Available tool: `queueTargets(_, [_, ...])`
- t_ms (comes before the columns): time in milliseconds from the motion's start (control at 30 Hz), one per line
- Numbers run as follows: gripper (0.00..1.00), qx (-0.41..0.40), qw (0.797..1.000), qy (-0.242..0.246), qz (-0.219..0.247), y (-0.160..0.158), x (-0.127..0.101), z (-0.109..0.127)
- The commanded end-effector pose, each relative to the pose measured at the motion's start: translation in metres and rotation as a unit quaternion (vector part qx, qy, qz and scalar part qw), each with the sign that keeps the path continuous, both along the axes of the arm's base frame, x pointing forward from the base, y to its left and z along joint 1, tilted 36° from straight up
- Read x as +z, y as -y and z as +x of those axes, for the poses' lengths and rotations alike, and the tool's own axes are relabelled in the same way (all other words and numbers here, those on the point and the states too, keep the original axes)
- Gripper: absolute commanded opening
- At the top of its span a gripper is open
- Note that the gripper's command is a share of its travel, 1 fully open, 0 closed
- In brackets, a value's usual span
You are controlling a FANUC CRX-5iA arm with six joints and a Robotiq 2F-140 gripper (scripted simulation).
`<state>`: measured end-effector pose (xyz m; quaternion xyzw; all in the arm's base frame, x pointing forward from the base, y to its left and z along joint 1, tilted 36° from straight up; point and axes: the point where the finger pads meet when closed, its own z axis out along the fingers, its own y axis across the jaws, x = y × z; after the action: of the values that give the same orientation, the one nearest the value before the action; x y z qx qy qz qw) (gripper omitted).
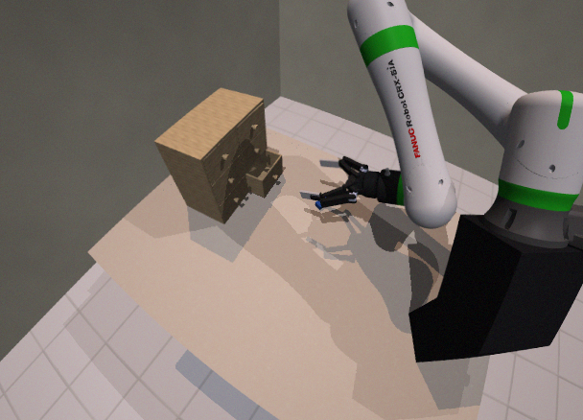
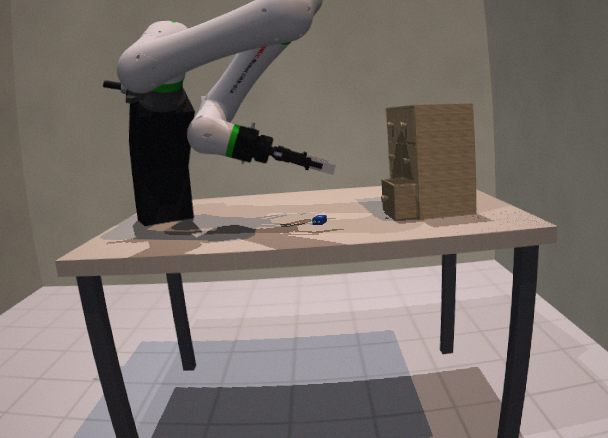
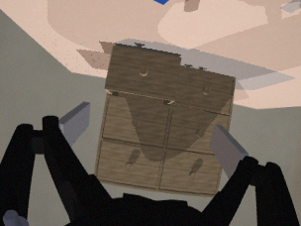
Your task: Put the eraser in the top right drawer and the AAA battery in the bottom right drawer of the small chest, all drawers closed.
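The small wooden chest (image 1: 192,175) (image 2: 445,157) (image 3: 134,121) stands upright at the table's far end from the arm's base. Its bottom-row right drawer (image 1: 269,183) (image 2: 406,199) (image 3: 126,66) is pulled partly out, level; its contents cannot be made out. The other drawers look pushed in. The wrist view shows the chest upside down. My gripper (image 1: 317,179) (image 2: 322,165) (image 3: 151,125) is open and empty, raised above the table in front of the chest, apart from it. I cannot make out the eraser or the AAA battery.
A small blue object (image 1: 318,204) (image 2: 319,219) (image 3: 161,1) lies on the table (image 1: 216,290) (image 2: 450,234) between the chest and the arm's black pedestal (image 1: 460,294) (image 2: 162,172). I cannot tell what it is. The arm's shadows cross the table.
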<state>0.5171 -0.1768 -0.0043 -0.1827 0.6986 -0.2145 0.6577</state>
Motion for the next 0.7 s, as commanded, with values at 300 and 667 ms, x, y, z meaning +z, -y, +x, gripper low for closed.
queueTargets(300, [1.00,0.000,1.000,-0.001,0.000,0.0001,-0.0004,-0.0018])
queueTargets(667, [1.00,-0.007,1.000,-0.011,0.000,-0.0004,0.0003,-0.0018])
